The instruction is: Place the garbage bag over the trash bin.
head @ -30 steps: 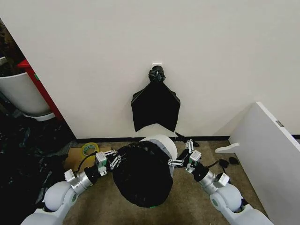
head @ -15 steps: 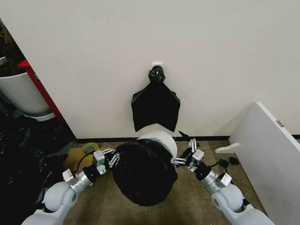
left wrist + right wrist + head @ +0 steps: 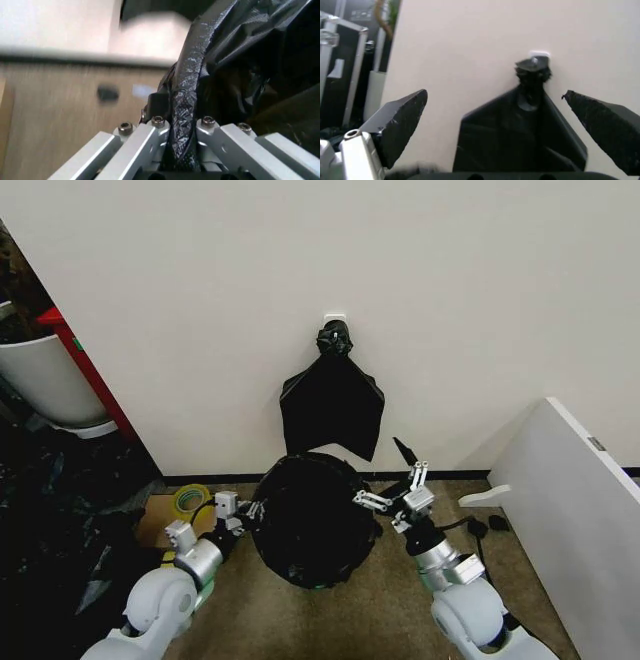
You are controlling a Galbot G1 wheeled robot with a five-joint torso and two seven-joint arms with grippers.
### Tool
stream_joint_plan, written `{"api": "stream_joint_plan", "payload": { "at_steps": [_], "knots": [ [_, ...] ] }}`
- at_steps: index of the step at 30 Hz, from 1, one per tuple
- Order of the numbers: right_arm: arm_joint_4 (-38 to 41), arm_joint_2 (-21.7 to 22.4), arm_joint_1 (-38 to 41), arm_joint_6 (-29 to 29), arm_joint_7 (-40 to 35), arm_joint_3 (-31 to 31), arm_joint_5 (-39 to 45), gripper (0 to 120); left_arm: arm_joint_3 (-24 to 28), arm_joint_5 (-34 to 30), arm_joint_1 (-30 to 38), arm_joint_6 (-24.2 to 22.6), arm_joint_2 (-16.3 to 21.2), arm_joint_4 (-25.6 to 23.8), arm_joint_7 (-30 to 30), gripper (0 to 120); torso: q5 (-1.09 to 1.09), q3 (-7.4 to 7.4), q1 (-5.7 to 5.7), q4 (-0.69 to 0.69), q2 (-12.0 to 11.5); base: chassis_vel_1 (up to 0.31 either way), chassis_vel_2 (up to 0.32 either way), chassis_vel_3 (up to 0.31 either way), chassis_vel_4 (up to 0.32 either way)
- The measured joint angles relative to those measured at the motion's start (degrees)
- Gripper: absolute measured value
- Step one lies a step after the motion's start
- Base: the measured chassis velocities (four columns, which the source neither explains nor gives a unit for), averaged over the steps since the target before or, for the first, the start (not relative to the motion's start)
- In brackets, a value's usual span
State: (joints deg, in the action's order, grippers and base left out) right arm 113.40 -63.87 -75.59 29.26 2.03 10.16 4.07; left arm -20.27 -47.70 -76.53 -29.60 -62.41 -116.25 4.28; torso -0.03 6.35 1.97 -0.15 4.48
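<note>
Pale wall and brown floor, with the bin at the foot of the wall between the two arms.

The garbage bag (image 3: 312, 518) is stretched over the trash bin (image 3: 316, 585), its round mouth tipped up toward the head camera; none of the bin shows beneath the plastic. The left gripper (image 3: 243, 515) sits at the bag's left edge, its jaws pinching a twisted fold of the rim, seen between the fingers in the left wrist view (image 3: 182, 123). The right gripper (image 3: 390, 480) stands just beside the bag's right edge with jaws spread wide and nothing between them. A flat fan-shaped black bundle (image 3: 332, 406) hangs knotted on the wall above. A yellow tape roll (image 3: 190, 498) lies on a cardboard box to the left.
</note>
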Motion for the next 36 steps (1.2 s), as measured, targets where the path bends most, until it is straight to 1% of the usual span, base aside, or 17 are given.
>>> {"api": "stream_joint_plan", "payload": {
  "at_steps": [1,2,3,4,8,15,18,20,22,23,26,27,28,31,32,34,36],
  "knots": [
    [-0.2,-0.1,0.1,0.3,0.3,-0.2,-0.3,100,0.6,-1.4,0.4,-4.0,-0.2,-1.0,3.9,2,0.00,0.00,0.00,0.00,0.0,0.000,0.000,0.000,0.000],
    [-0.2,-0.1,0.1,0.3,0.3,-0.2,-0.3,100,0.6,-1.4,0.4,-4.0,-0.2,-1.0,3.9,2,0.00,0.00,0.00,0.00,0.0,0.000,0.000,0.000,0.000],
    [-0.6,-0.3,0.3,0.4,0.6,-0.4,-0.4,100,1.7,-3.8,1.1,-9.1,-0.8,-2.0,10.3,2,0.01,0.00,0.00,0.01,0.0,0.000,0.000,0.000,0.000],
    [-0.9,-0.4,0.4,0.5,0.7,-0.4,-0.4,100,2.7,-4.5,1.6,-10.6,-1.3,-2.1,13.5,2,0.00,0.00,0.00,0.01,0.0,0.000,0.000,0.000,0.000],
    [-1.7,-0.5,0.6,0.5,0.8,-0.4,-0.4,100,4.8,-4.3,2.4,-10.1,-2.6,-0.1,17.5,2,-0.01,0.00,0.00,0.00,0.0,0.000,0.000,0.000,0.000],
    [-2.5,-0.6,0.7,0.6,1.2,-0.5,-0.2,100,6.6,-2.7,2.5,-7.7,-4.6,2.5,19.0,4,0.00,0.00,0.00,0.00,0.0,0.000,0.000,0.000,0.000],
    [-2.9,-0.7,1.0,0.5,1.5,-0.7,-0.2,100,6.9,-1.6,2.1,-6.3,-5.0,2.1,19.2,20,0.00,0.00,0.00,0.01,0.0,0.000,0.000,0.000,0.000],
    [-2.9,-0.8,1.0,0.5,1.5,-0.7,-0.2,100,6.8,-1.5,2.0,-6.1,-5.0,1.9,19.2,22,0.00,0.00,0.00,0.01,0.0,0.000,0.000,0.000,0.000],
    [-3.0,-0.9,0.9,0.5,1.8,-0.7,-0.2,100,5.9,-1.3,1.4,-5.8,-4.7,1.0,19.0,33,-0.01,0.00,0.00,0.01,0.0,0.000,0.000,0.000,0.000],
    [-3.0,-0.9,0.9,0.5,1.8,-0.7,-0.2,100,5.9,-1.3,1.4,-5.8,-4.7,1.0,19.0,33,-0.01,0.00,0.00,0.01,0.0,0.000,0.000,0.000,0.000],
    [-3.0,-0.9,0.8,0.6,1.9,-0.7,-0.1,100,4.6,-2.0,1.0,-5.9,-4.5,0.0,18.9,43,-0.01,0.00,0.00,0.01,0.0,0.000,0.000,0.000,0.000],
    [-2.9,-0.9,0.7,0.6,1.9,-0.7,-0.1,100,3.5,-2.9,0.5,-6.4,-4.4,-1.0,18.9,51,-0.01,0.00,0.00,0.01,0.0,0.000,0.000,0.000,0.000],
    [-2.9,-0.9,0.7,0.6,1.9,-0.7,-0.1,100,3.5,-2.9,0.5,-6.4,-4.4,-1.0,18.9,51,-0.01,0.00,0.00,0.01,0.0,0.000,0.000,0.000,0.000],
    [-2.7,-0.8,0.3,0.6,2.0,-0.5,-0.1,100,1.0,-6.4,-1.3,-9.2,-3.3,-5.6,21.3,66,0.00,0.00,0.00,0.01,0.0,0.000,0.000,0.000,0.000],
    [-2.7,-0.8,0.3,0.6,2.0,-0.5,-0.1,100,1.0,-6.4,-1.3,-9.2,-3.3,-5.6,21.3,66,0.00,0.00,0.00,0.01,0.0,0.000,0.000,0.000,0.000],
    [-2.5,-0.7,0.0,0.7,1.9,-0.3,0.0,100,0.5,-7.5,-2.3,-10.2,-2.6,-8.5,23.4,77,-0.01,0.00,0.00,0.01,0.0,0.000,0.000,0.000,0.000],
    [-2.2,-0.7,-0.1,0.8,1.9,-0.1,0.0,100,0.4,-7.3,-2.9,-10.0,-2.2,-10.3,23.8,83,-0.01,0.00,0.00,0.01,0.0,0.000,0.000,0.000,0.000]
  ]
}}
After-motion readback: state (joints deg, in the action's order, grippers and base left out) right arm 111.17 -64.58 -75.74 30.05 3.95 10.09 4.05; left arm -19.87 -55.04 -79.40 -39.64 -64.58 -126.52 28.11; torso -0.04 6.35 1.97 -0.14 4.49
